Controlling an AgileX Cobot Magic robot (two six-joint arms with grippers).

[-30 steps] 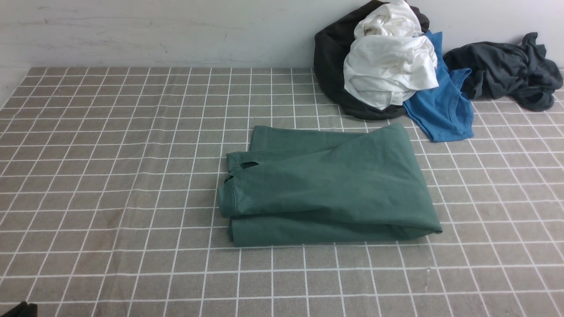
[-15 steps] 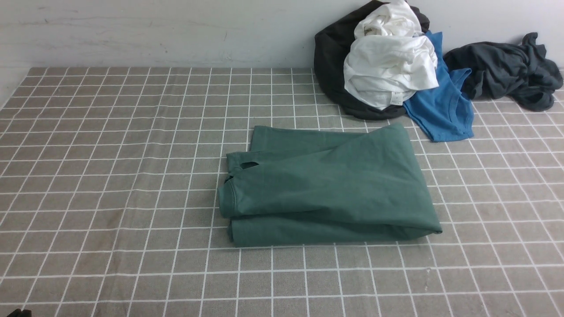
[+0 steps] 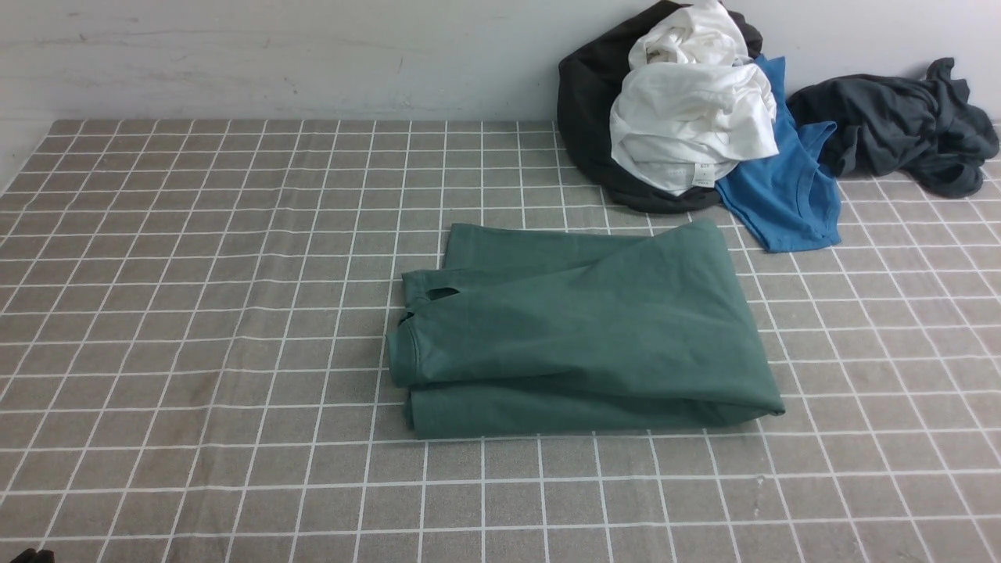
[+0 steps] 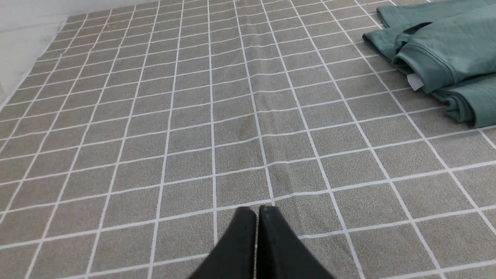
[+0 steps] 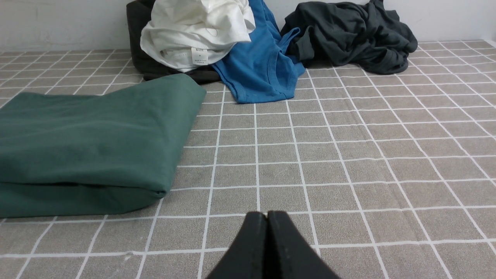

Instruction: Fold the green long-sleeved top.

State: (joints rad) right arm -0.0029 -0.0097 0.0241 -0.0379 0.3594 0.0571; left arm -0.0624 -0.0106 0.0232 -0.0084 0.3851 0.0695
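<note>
While your top (image 3: 579, 336) lies folded on the bench (image 3: 195, 313), both hands (image 4: 257, 211) (image 5: 267, 215) hover closed, holding nothing.

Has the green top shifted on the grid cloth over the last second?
No. In the front view the green long-sleeved top lies folded with its edges on the same white grid lines of the tablecloth as before, its far corner equally near the blue T-shirt.

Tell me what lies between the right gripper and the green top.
Only bare checked cloth separates the right gripper from the green top, in the right wrist view.
</note>
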